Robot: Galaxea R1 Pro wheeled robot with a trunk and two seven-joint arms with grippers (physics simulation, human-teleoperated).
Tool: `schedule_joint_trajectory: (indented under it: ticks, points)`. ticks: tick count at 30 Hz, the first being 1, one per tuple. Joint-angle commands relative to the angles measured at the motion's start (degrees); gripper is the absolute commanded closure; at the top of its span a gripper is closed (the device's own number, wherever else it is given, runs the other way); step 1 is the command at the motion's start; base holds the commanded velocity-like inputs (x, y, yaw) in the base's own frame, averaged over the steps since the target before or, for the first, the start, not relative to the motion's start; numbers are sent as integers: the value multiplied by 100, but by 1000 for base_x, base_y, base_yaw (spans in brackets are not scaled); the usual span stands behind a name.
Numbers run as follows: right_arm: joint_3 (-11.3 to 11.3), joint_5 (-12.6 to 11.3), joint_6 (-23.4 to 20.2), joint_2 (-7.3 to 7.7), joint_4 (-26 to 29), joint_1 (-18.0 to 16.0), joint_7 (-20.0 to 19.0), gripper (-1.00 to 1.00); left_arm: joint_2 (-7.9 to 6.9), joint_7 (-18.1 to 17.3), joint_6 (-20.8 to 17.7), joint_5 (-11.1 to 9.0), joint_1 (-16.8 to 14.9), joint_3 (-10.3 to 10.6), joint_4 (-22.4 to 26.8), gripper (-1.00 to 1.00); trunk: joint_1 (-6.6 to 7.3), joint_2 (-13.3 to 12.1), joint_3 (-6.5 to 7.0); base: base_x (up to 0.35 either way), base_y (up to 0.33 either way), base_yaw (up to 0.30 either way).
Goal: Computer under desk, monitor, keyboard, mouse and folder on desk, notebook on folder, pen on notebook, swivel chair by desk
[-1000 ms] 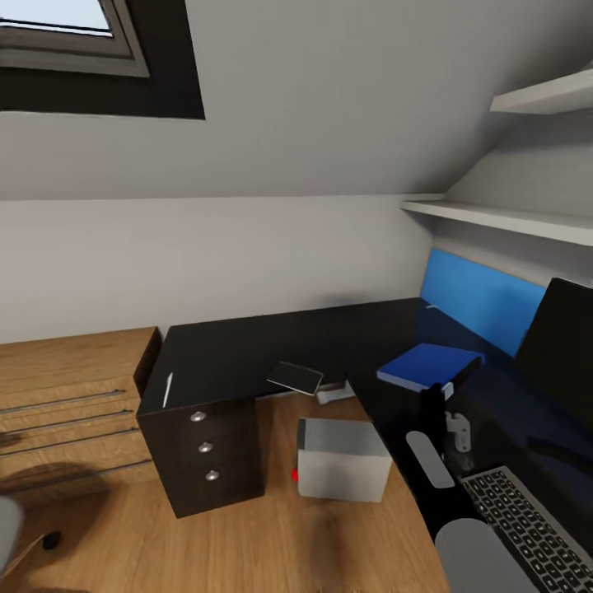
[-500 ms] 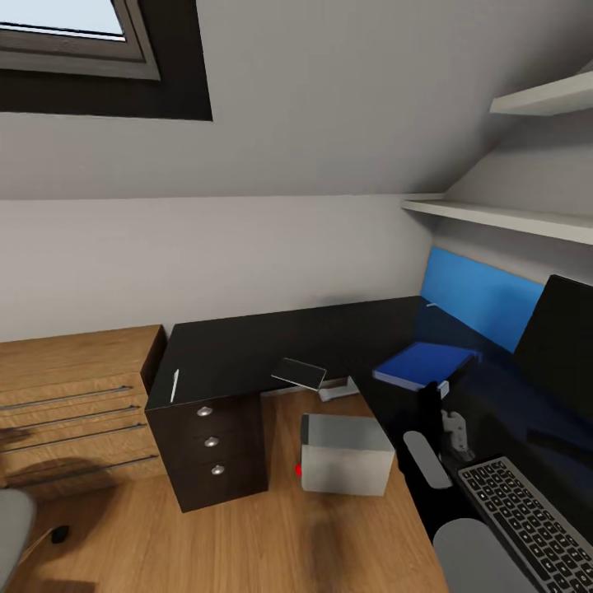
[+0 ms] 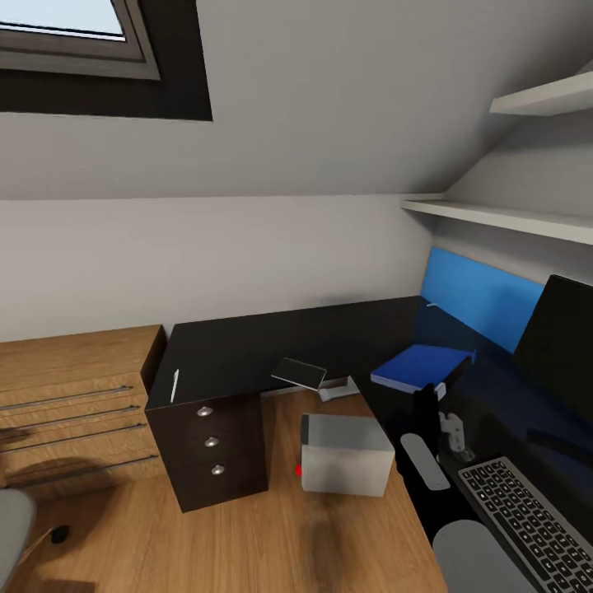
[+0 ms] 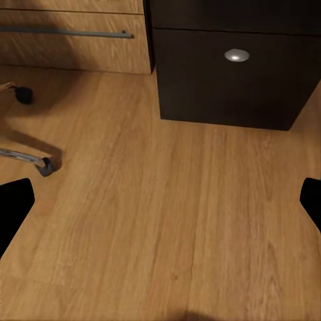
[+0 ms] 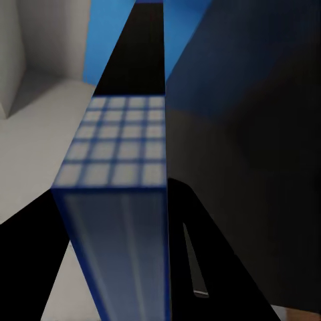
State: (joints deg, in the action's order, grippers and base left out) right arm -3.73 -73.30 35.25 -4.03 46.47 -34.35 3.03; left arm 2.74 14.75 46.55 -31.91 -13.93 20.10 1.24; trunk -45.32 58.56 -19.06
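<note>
My right gripper (image 3: 434,389) is shut on a blue folder (image 3: 422,366), holding it low over the black desk (image 3: 247,350) in front of the blue back panel; in the right wrist view the folder (image 5: 120,200) stands edge-on between the fingers. The monitor (image 3: 560,346) stands at the right, with the keyboard (image 3: 527,519) in front of it. A dark notebook (image 3: 298,373) overhangs the desk's inner edge. The white pen (image 3: 174,385) lies on the desk's left end. The grey computer (image 3: 344,465) sits on the floor. My left gripper (image 4: 160,200) hangs open above the floor.
A dark three-drawer unit (image 3: 210,449) stands under the desk's left end, next to a light-wood drawer chest (image 3: 74,403). The swivel chair's grey seat edge (image 3: 12,527) and a castor (image 3: 58,535) show at the lower left. Wall shelves (image 3: 511,218) hang above the desk.
The view first panned a little, shifting the whole picture. Since then the right gripper with the blue folder has drifted slightly left and lower over the desk.
</note>
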Motion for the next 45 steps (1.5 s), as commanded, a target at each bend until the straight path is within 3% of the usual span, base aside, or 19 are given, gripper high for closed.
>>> schedule_joint_trajectory:
  ticks: [1, 10, 20, 26, 39, 45]
  points:
    - [-7, 9, 5, -3, 4, -3, 26, 100, 2, 36, 12, -21, -4, 49, -1, -100, 0, 5, -7, 0, 0, 0]
    - [-30, -1, -1, -6, -12, -2, 113, 100, 7, 32, 31, -9, -3, 55, -1, -100, 0, 5, -7, 0, 0, 0]
    - [-23, -521, 29, -22, -15, -2, 87, 100, 7, 37, 36, -7, -1, 55, -1, -100, 0, 5, -7, 0, 0, 0]
    - [-30, -560, 40, -107, -15, -1, 84, 100, 15, 29, 31, 0, -2, 56, -1, -100, 0, 5, -7, 0, 0, -26]
    - [-28, -562, 19, -116, -15, -3, 76, 100, 9, 72, 46, -38, -1, 40, -1, -100, 0, 5, -7, 0, 0, -37]
    - [-31, -561, 17, -111, -10, -5, 74, 100, 7, 80, 42, -43, -1, 23, -1, -100, -132, 245, -115, 0, 0, 0]
